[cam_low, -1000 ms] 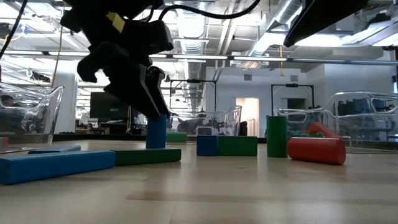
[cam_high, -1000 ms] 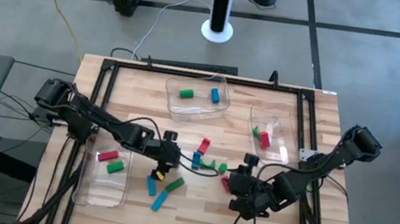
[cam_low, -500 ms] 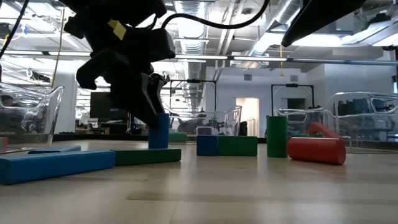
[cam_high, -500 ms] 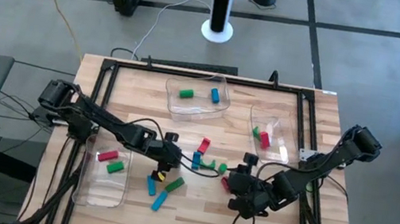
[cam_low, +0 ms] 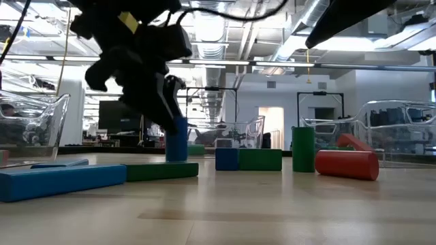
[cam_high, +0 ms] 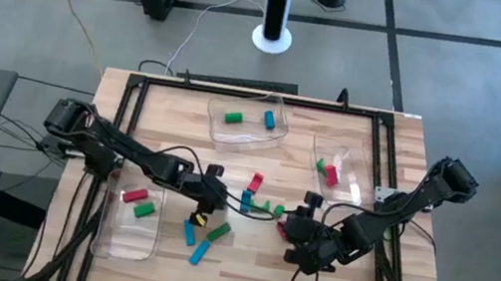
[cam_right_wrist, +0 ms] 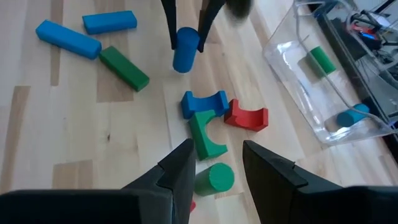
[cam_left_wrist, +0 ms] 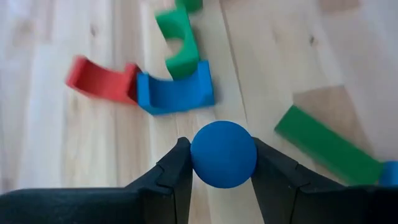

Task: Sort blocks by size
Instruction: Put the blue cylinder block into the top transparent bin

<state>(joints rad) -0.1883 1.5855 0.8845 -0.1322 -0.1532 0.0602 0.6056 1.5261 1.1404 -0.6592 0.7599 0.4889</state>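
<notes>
My left gripper [cam_left_wrist: 222, 149] is shut on a blue cylinder [cam_right_wrist: 185, 50] near the table's middle [cam_high: 207, 209]. Just past it, a blue arch [cam_left_wrist: 177, 93], a green arch [cam_left_wrist: 180, 46] and a red arch [cam_left_wrist: 102, 81] lie together on the wood. A green bar [cam_left_wrist: 326, 146] lies beside the cylinder. My right gripper [cam_right_wrist: 216, 149] hangs open right of centre, above the table. A green cylinder [cam_right_wrist: 214, 177] stands under its gap, untouched. My left gripper pinches the blue cylinder's round side [cam_left_wrist: 198, 163] between its two fingers, near the upper end. The fingers [cam_low: 160, 102] slant down at it from the table's left. The cylinder stands nearly upright, slightly tilted; whether its lower end [cam_low: 177, 156] is on the table, I cannot tell.
Two blue bars [cam_right_wrist: 68, 38] [cam_right_wrist: 109, 22] lie near the front. Clear trays holding blocks stand at the far middle [cam_high: 246, 138], right [cam_high: 350, 182] and left [cam_high: 130, 232]. In the low view a red cylinder [cam_low: 347, 165] lies beside an upright green one [cam_low: 303, 148].
My left gripper has taken hold of the blue cylinder and stayed about where it was. The cylinder stood straight and now leans slightly. My right gripper has kept still.
</notes>
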